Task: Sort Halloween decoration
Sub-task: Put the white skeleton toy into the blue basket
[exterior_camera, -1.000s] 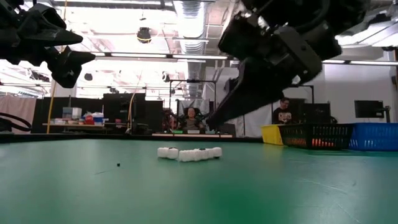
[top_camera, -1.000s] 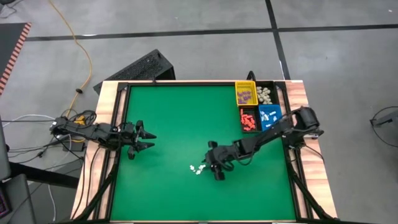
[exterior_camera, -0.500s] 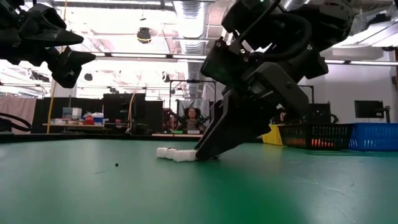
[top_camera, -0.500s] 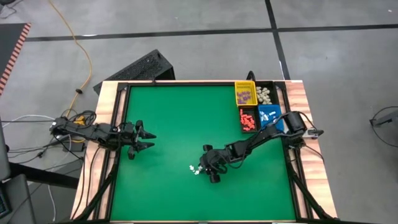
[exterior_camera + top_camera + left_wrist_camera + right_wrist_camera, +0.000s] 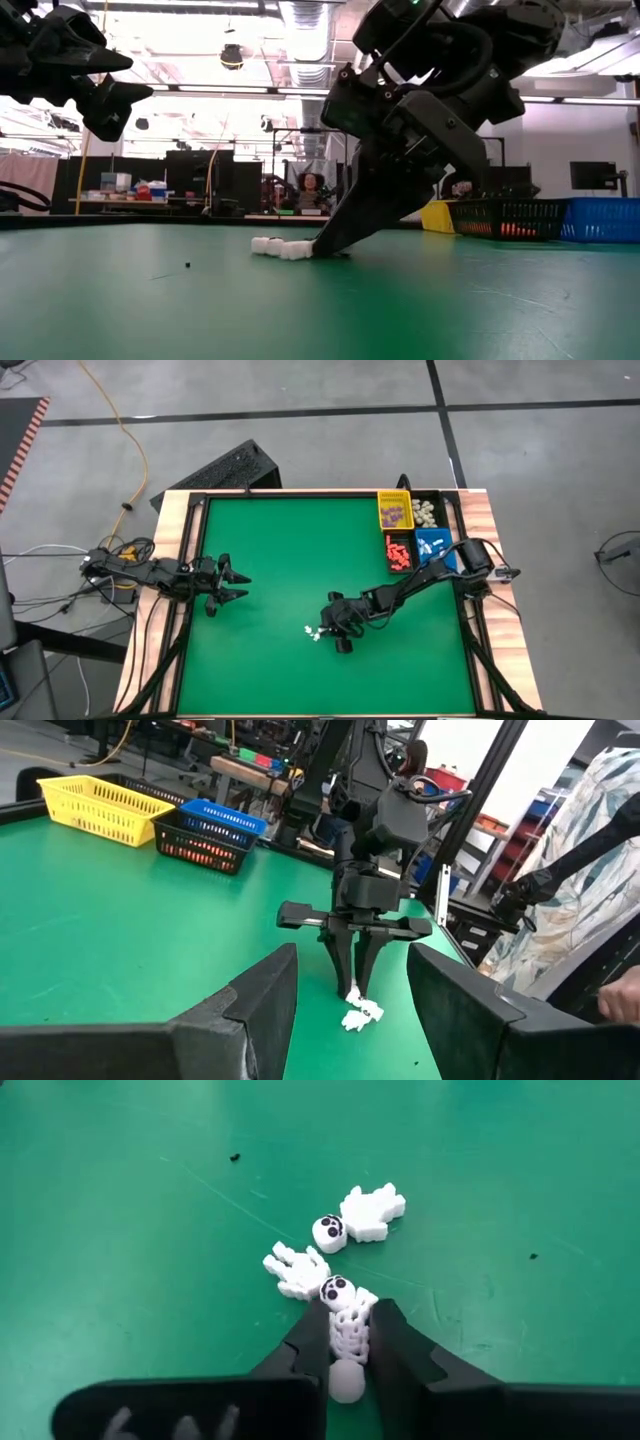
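Three cream-white skeleton trinkets of the Halloween decoration lie close together on the green mat (image 5: 270,540). My right gripper (image 5: 350,1322) slants down onto the mat and is shut on the nearest skeleton (image 5: 347,1335). The other two (image 5: 365,1215) (image 5: 295,1272) lie just beyond its fingertips; the low view shows them as white pieces (image 5: 275,246). My left gripper (image 5: 238,584) hangs open and level above the table's left side, holding nothing. My right gripper pinches the skeleton's ribbed body (image 5: 350,1342) between its two fingers, whose tips (image 5: 318,1320) reach up to the legs. The fingers slant down from the table's right side and lie along the skeleton. It lies flat on the mat.
At the far right corner stand a yellow bin (image 5: 395,512) with purple pieces, a black bin (image 5: 428,512) with cream pieces, a bin (image 5: 400,552) with red pieces and a blue bin (image 5: 432,547). People sit in the room beyond the table.
My right gripper has sunk from above the mat, tipping steeper, until its fingertips rest on the mat at the right end of the row of white skeletons. The trinkets have stayed in place.
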Tool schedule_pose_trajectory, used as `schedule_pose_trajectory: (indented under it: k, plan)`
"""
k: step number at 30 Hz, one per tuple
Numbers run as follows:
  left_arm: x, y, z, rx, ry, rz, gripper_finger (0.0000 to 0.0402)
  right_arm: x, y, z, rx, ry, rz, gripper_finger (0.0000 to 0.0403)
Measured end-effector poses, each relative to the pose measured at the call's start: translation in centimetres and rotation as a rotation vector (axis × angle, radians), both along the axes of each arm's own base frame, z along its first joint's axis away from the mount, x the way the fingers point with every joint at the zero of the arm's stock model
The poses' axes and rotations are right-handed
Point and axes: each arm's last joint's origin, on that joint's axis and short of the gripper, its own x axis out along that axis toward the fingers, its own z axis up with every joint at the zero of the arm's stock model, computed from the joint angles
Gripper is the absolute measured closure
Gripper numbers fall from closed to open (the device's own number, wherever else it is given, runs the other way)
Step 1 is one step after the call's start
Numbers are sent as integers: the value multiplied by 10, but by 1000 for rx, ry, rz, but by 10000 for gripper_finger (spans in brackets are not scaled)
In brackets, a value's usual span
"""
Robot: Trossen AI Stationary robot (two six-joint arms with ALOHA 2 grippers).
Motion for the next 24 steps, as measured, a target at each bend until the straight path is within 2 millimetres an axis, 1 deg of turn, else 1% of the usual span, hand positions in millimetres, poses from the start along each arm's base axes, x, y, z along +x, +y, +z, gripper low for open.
schedule_pose_trajectory:
  k: [4,9,11,13,19,24]
  plan:
    - [0,0,0,-1,0,0,221,-1,2,0,7,3,-7,349]
    - [0,0,0,-2,0,0,221,-2,3,3,11,1,-7,349]
    - [0,0,0,-4,0,0,221,-4,3,8,15,12,-15,346]
    - [0,0,0,-8,1,0,221,-8,1,12,11,43,-21,345]
    - [0,0,0,-4,2,0,221,-29,-7,31,-84,159,-80,346]
    - [0,0,0,0,2,0,221,-42,-18,43,-88,244,-151,334]
